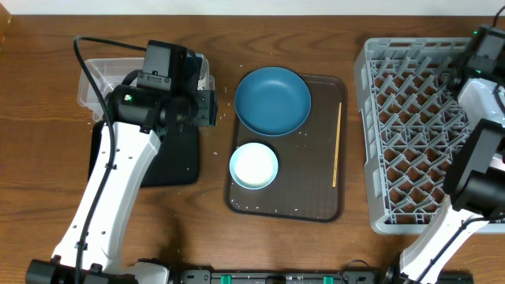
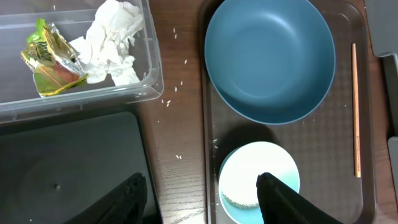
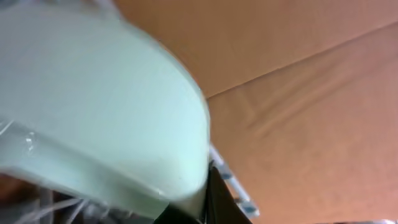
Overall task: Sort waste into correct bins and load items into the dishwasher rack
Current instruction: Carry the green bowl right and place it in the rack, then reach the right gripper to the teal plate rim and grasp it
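Mint bowl (image 3: 99, 106); wrapper (image 2: 51, 59), print illegible

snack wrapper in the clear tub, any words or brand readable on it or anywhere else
None readable in any view. The snack wrapper in the clear tub carries yellow, green and red print, too crumpled and small to read.

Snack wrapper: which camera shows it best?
Left wrist view: the yellow-green snack wrapper lies unobstructed in the clear tub beside the napkins. Overhead, the left arm covers most of the tub, hiding it. The right wrist view shows a pale bowl, no wrapper.
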Action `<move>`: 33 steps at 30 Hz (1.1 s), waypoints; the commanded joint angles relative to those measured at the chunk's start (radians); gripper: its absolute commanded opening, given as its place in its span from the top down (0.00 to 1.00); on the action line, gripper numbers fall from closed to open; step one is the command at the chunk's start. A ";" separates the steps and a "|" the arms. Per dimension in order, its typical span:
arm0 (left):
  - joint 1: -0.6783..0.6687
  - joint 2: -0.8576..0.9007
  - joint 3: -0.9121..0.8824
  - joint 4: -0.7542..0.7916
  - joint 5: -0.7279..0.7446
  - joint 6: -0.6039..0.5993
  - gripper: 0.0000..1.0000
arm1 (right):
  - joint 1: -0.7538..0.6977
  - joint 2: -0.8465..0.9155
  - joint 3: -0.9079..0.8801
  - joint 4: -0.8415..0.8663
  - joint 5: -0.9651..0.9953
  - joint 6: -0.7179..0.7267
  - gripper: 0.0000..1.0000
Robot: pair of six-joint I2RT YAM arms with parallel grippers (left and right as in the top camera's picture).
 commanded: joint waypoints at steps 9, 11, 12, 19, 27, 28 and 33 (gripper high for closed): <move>0.000 0.006 -0.001 0.000 -0.009 0.006 0.40 | 0.054 0.018 -0.013 -0.190 -0.130 0.147 0.64; 0.000 0.006 -0.001 0.000 -0.009 0.006 0.40 | 0.061 0.012 -0.013 -0.190 -0.131 0.147 0.46; 0.000 0.006 -0.001 -0.001 -0.009 0.006 0.40 | 0.066 0.007 -0.013 -0.189 -0.131 0.147 0.42; 0.000 0.006 -0.001 -0.001 -0.009 0.006 0.40 | 0.085 -0.108 -0.013 -0.189 -0.228 0.153 0.30; 0.000 0.006 -0.001 -0.003 -0.009 0.006 0.40 | 0.129 -0.322 -0.013 -0.310 -0.694 0.153 0.18; -0.001 0.006 -0.001 -0.003 -0.009 0.006 0.40 | 0.139 -0.344 -0.013 -0.346 -0.805 0.154 0.20; 0.000 0.006 -0.002 -0.004 -0.009 0.006 0.40 | 0.192 -0.384 -0.013 -0.450 -1.361 0.179 0.32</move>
